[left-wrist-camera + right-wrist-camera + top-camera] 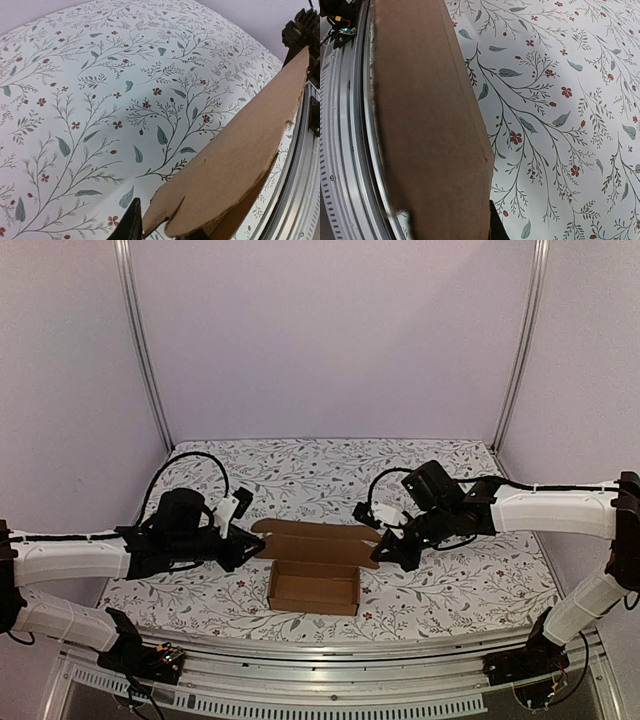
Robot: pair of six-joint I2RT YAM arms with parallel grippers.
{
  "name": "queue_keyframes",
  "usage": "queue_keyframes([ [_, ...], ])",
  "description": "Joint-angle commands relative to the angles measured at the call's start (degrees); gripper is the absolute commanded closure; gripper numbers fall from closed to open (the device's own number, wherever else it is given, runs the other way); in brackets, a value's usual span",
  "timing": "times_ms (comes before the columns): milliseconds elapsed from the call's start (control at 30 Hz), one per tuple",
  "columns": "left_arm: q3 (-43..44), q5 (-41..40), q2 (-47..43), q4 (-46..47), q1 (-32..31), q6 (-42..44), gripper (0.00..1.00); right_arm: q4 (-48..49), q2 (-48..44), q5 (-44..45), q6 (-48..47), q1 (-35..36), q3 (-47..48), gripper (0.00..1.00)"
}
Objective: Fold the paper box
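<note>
The paper box (313,587) is plain brown cardboard, an open tray in the middle of the table with its long lid flap (318,542) raised behind it. My left gripper (252,545) is at the flap's left end. In the left wrist view a rounded flap corner (235,160) lies between the jaws of the left gripper (162,231). One dark finger (132,222) is against its edge and the other is hidden. My right gripper (385,552) is at the flap's right end, shut on the cardboard (425,125). One of its fingers (495,222) shows beside the sheet.
A floral cloth (450,585) covers the table. A metal rail (320,650) runs along the near edge, close to the box, and shows in both wrist views (300,190) (345,150). Upright frame posts (145,350) (520,340) stand at the back corners.
</note>
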Motion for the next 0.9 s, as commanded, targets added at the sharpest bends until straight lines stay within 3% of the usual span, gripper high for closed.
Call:
queue_keyframes([
  [0,0.3,-0.3,0.6,-2.2,-1.0,0.3,0.81,-0.6,0.0,0.7,0.8,0.6,1.0,0.99],
  [267,0.7,-1.2,0.5,-3.3,-1.4,-0.2,0.89,0.3,0.3,1.7,1.6,0.9,0.9,0.99],
  [467,1.4,-2.9,1.1,-3.7,-2.4,-1.3,1.0,1.4,0.5,4.1,2.9,1.8,0.9,1.0],
  [867,3.6,-14.9,1.5,-5.0,-8.9,-7.0,1.0,4.1,3.0,21.9,12.2,10.2,2.7,1.0],
])
